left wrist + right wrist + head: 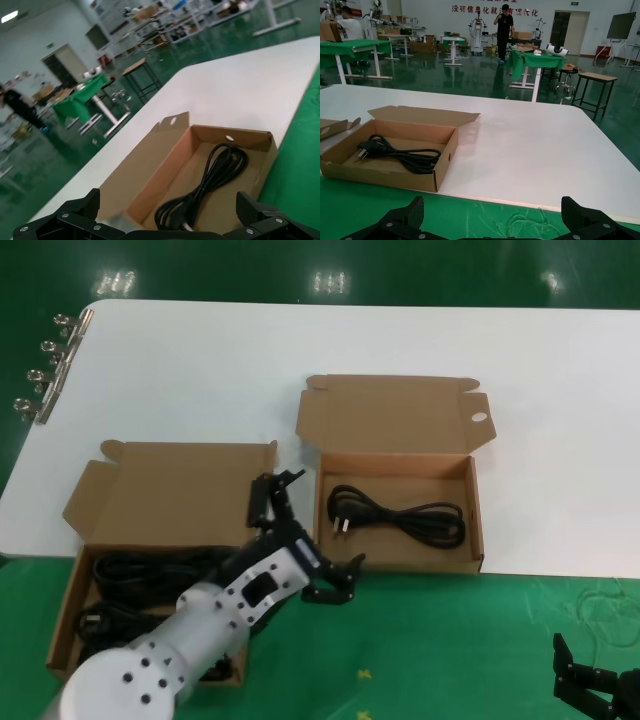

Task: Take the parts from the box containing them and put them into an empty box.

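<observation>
The box containing the parts (160, 500) stands at the left with its lid open. Black coiled power cords (140, 565) lie in it, partly hidden by my left arm. The other box (400, 552), whose lid tab has a round hole (478, 418), stands to the right with one cord (400, 512) inside. My left gripper (330, 518) hovers open and empty by that box's near-left corner. In the left wrist view, my left gripper (167, 212) faces the same cord (210, 177). My right gripper (592, 685) is parked open at the front right, off the white table.
Binder clips (45, 370) hang along the white table's (560, 390) far left edge. A green surface (450, 650) runs in front of the table, with a thin loose string (605, 605) on it near the right gripper (495, 222).
</observation>
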Available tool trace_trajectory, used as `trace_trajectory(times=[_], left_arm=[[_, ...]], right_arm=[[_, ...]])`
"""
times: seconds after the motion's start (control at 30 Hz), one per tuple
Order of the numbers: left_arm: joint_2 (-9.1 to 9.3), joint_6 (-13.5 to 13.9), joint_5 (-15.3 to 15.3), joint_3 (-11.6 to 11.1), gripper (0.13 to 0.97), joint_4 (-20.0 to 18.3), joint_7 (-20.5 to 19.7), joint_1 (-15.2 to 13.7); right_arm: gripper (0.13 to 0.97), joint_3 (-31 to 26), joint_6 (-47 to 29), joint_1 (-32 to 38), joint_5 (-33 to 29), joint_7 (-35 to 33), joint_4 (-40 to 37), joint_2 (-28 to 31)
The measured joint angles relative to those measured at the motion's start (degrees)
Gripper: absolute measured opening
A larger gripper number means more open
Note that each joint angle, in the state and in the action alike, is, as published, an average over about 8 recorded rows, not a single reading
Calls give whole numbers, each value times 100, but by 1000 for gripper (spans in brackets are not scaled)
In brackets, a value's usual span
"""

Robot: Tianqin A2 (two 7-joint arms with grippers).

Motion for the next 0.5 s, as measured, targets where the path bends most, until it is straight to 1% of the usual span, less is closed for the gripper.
trace_trajectory(times=[0.5], left_arm=[[-167,-706,-960,-625,966,-733,-269,1280]], right_arm=[[966,1,0,0,1,0,0,0]])
